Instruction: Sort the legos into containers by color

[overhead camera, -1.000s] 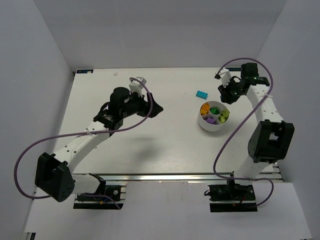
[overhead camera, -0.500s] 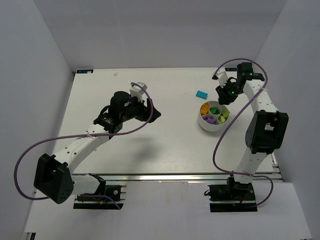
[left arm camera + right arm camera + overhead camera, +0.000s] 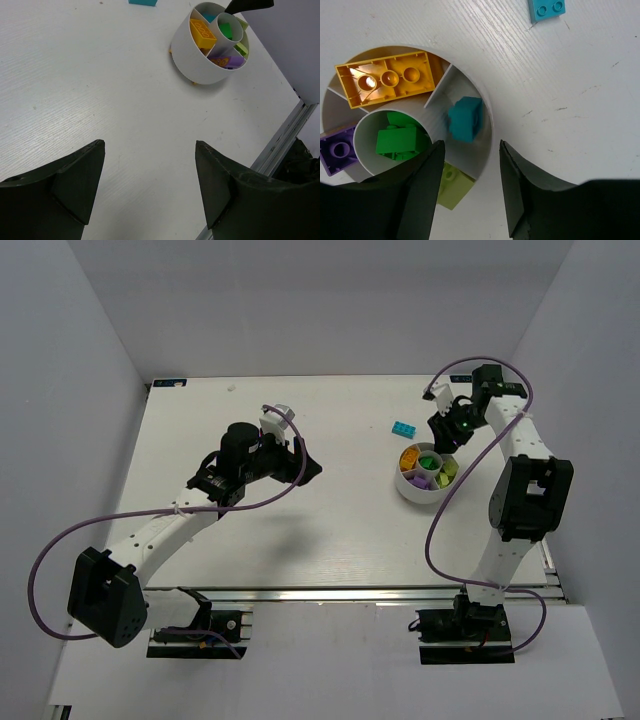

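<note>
**One cyan brick outstanding on the table; both grippers empty**

Top external: the white bowl [image 3: 425, 494] stands on the table [image 3: 330, 540] right of centre; the loose cyan brick [image 3: 404, 429] lies flat just beyond it, apart from the rim; the right gripper [image 3: 446, 428] hangs over the bowl's far edge; the left gripper [image 3: 306, 464] is well apart at mid-table; neither gripper's opening can be read from here.

Left wrist: the left gripper's fingers stand spread with nothing between them and bare table below; this view shows the bowl's upright outer wall from the side, with the orange brick [image 3: 202, 33] leaning in its wedge.

Right wrist: the right gripper's fingers are parted and empty directly above the bowl; a second cyan brick [image 3: 465, 118] shows, lying tilted in the wedge between the orange brick and the lime-yellow brick [image 3: 452, 184]; whether it has settled cannot be told; green bricks [image 3: 397, 141] fill the round centre cup; a purple brick [image 3: 339, 150] sits at the left edge.

Handling, as judged: the loose cyan brick looks light, rigid and smooth-sided, so likely to skid or pivot if pinched off-centre; best taken across its two long flat sides, fingers low and square to it, studs left clear; the bowl looks light too and may shift if knocked.
</note>
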### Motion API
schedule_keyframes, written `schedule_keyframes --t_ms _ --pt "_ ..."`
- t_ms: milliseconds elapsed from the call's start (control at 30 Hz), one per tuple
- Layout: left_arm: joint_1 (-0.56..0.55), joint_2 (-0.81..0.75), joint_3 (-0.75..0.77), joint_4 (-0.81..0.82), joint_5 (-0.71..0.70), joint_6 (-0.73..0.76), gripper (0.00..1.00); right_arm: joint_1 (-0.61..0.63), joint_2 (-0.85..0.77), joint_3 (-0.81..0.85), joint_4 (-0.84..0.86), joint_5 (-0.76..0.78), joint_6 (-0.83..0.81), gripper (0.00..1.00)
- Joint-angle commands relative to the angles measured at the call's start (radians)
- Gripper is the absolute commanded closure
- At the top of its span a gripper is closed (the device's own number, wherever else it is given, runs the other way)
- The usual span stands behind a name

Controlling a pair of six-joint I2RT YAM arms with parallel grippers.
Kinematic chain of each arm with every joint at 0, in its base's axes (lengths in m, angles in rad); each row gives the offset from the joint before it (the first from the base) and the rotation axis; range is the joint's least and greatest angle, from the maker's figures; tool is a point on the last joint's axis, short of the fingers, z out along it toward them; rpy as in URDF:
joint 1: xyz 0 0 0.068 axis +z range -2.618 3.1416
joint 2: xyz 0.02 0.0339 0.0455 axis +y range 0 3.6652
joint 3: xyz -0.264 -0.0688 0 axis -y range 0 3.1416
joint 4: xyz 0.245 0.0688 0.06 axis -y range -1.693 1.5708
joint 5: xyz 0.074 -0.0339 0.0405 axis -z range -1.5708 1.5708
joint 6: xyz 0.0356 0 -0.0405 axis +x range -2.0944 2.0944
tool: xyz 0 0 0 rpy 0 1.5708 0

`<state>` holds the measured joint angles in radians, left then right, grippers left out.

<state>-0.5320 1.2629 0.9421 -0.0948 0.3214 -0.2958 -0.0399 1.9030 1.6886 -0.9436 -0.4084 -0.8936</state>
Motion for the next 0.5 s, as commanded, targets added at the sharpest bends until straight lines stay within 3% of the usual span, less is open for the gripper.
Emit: schedule_keyframes --t_ms 0,167,367,433,467 --pt "0.003 -0.011 -0.005 0.021 0.018 0.009 0.18 -0.005 0.002 0.054 -0.026 -0.027 0.002 0.46" --pt "0.003 -0.013 -0.006 0.021 0.015 0.011 0.18 -0.008 -0.021 0.094 0.015 -0.017 0.062 0.49" --pt "0.003 -0.010 -0.003 0.012 -0.011 0.014 0.18 0.014 -0.058 0.109 0.247 -0.052 0.286 0.58" --pt "0.003 -0.011 0.003 0.001 -0.028 0.020 0.18 0.032 -0.021 0.144 0.255 -0.069 0.309 0.53" --pt "0.003 -0.016 0.003 -0.003 -0.047 0.027 0.18 0.038 0.028 0.187 0.249 -0.066 0.309 0.43"
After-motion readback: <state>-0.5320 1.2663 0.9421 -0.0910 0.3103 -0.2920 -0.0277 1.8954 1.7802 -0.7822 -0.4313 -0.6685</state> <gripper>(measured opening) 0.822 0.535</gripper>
